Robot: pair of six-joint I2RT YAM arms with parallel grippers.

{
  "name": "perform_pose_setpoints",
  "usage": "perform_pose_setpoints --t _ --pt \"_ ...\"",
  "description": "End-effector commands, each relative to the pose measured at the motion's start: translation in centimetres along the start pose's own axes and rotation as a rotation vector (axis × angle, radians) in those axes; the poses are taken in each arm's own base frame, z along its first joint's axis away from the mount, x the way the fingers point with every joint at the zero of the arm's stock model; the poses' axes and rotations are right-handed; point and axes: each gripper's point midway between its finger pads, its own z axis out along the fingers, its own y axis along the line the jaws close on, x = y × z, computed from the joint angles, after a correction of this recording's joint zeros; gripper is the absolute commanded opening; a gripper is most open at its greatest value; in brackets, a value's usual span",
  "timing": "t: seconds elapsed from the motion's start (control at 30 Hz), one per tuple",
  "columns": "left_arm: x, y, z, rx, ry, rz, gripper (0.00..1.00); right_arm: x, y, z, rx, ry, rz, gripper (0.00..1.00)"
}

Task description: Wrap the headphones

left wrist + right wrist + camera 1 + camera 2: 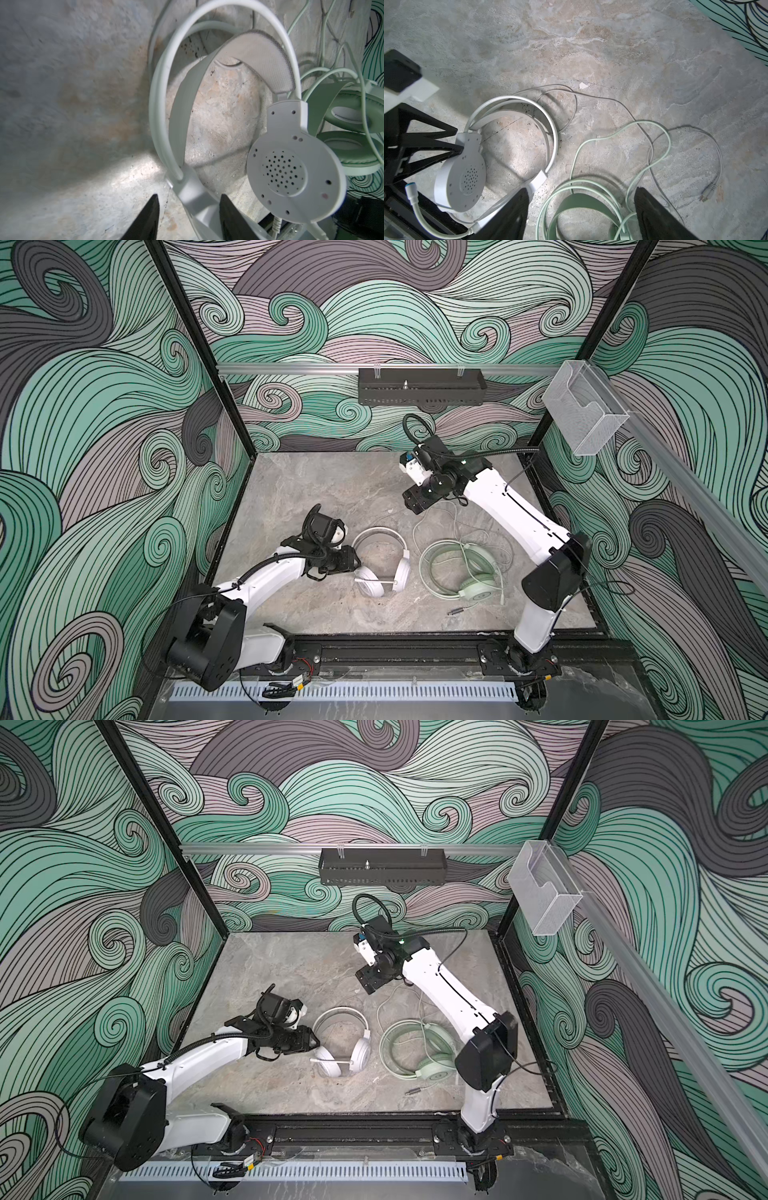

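**Bench**: one, grey stone finish. All task items sit in its near half.

**Arms:** two. The left arm reaches low to the white headset. The right arm stretches over the mint headset, with its wrist raised beyond it.

**Headsets:** two, side by side and apart.
- The white headset lies left of centre. The earcup nearest the left tool is tilted up on edge.
- The mint headset lies flat to its right.

**Tools:** two.
- Left tool: jaws part closed, straddling the yoke of the raised earcup. A gap shows beside one jaw, so I cannot tell whether they pinch it. Judged purpose: to steady the frame so cable can be wound round it.
- Right tool: jaws wide apart and empty, hanging above the loose cable between the headsets. Judged ready to pick up a strand.

**Cables:** two.
- The mint cable lies in several loops around its headband, with slack wandering beyond.
- The white cable trails unwound across the bench. This wrap is not yet done.

**Plugs:** one lies in front of the mint earcup. One ends a pale cable. I cannot tell whether they are the same plug.
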Motion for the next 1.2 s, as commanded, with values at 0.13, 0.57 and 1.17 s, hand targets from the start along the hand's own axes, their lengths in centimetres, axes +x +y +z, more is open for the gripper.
perform_pose_setpoints --t 0.13,0.57,1.17 --pt "0.1 -3.0 -0.7 0.085 -0.032 -0.022 0.50 1.3 0.1 -1.4 0.000 0.009 0.032 0.83" --pt "-5.0 -4.7 -7.1 -0.118 -0.111 0.207 0.90 2.7 1.7 -5.3 -0.072 -0.138 0.090 0.92" --pt "-7.8 -3.8 -3.7 -0.317 0.223 0.338 0.92 7.9 2.7 -9.0 -0.117 -0.193 0.174 0.99"
